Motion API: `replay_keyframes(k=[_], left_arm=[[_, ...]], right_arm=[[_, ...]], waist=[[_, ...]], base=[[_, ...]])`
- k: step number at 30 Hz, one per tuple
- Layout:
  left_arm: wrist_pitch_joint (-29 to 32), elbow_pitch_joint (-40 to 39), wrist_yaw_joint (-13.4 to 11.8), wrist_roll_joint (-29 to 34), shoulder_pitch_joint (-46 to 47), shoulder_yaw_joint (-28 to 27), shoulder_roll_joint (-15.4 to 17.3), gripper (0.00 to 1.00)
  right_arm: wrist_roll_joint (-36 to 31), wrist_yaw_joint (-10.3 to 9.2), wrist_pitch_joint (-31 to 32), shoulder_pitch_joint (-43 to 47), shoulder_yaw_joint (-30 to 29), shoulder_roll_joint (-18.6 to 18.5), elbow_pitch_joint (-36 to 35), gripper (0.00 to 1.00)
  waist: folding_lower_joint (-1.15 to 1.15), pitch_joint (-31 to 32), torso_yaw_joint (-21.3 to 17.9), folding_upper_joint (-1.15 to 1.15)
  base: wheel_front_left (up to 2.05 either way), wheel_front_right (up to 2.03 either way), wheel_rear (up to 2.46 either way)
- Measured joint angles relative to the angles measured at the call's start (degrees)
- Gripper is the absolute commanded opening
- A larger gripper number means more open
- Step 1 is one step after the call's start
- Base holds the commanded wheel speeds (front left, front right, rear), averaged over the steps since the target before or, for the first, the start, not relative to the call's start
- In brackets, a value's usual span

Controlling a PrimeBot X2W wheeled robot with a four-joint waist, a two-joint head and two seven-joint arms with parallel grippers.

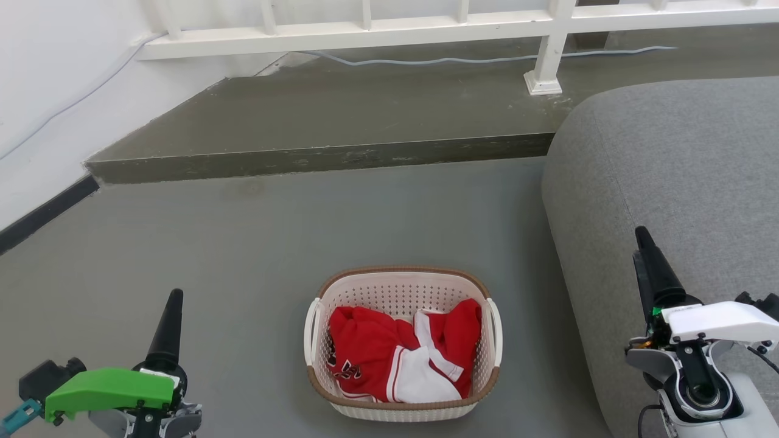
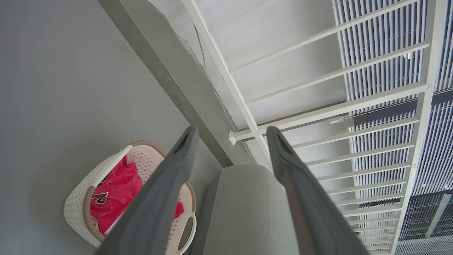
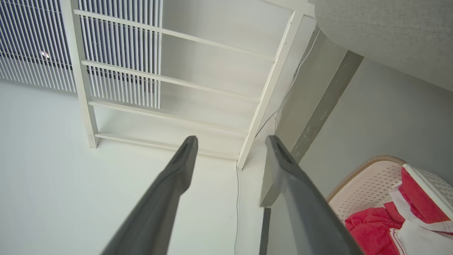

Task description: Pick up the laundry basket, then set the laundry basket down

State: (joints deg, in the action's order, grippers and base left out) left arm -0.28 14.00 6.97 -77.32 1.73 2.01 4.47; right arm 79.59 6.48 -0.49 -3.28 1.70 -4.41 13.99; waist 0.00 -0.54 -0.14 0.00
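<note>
My left gripper [image 2: 231, 132] and right gripper [image 3: 231, 141] were both open wide and held nothing, one on each side of the laundry basket [image 1: 398, 295], well apart from it. It sat on the floor [image 1: 243, 243]. I think nothing was done yet: lifting and putting down were left.

The laundry basket [image 1: 401, 269] sits on the floor [image 1: 243, 243] front and centre with a crumpled jersey [image 1: 371, 350] lying in it, the left gripper [image 1: 174, 302] well off to its left and the right gripper [image 1: 642, 241] well off to its right. The sofa [image 1: 681, 182] stands near the basket's right side, not touching it. Behind it all a raised step [image 1: 341, 115] crosses the floor, a railing [image 1: 426, 27] stands on it with a cable [image 1: 456, 60] along its foot, and a wall [image 1: 48, 91] closes the left.
</note>
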Motion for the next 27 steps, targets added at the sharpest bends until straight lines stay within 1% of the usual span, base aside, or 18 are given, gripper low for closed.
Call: replay_keyframes(k=[2,7,15,22,27], left_arm=[[-0.04,0.0,0.0,0.97,0.01,0.24,0.26,1.0],[-1.0,0.0,0.0,5.66,0.05,1.76,1.11,1.0],[-2.38,-0.4,-0.25,12.9,0.36,2.31,1.45,1.0],[-3.66,-1.46,-1.03,19.28,1.01,3.71,1.56,1.0],[-4.57,-1.98,-1.43,22.96,1.36,4.2,1.54,1.0]], right_arm=[[-0.68,0.0,-0.23,-0.04,0.37,-0.19,-0.02,1.0],[-4.89,0.0,-1.02,-0.27,1.83,-1.44,0.01,1.0],[-12.72,-0.04,-2.6,-1.14,4.5,-3.15,0.49,1.0],[-17.96,-1.54,-3.88,-1.58,6.67,-3.46,0.99,1.0],[-21.45,-2.09,-4.59,-2.46,8.02,-3.71,1.14,1.0]], waist=[[0.0,-0.01,-0.01,0.0],[0.0,0.0,-0.09,0.0],[0.0,0.01,-0.2,0.0],[0.0,-0.04,-0.28,0.0],[0.0,-0.13,-0.28,0.0]], base=[[0.0,0.0,0.0],[0.0,0.0,0.0],[0.0,0.0,0.0],[0.0,0.0,0.0],[0.0,0.0,0.0]])
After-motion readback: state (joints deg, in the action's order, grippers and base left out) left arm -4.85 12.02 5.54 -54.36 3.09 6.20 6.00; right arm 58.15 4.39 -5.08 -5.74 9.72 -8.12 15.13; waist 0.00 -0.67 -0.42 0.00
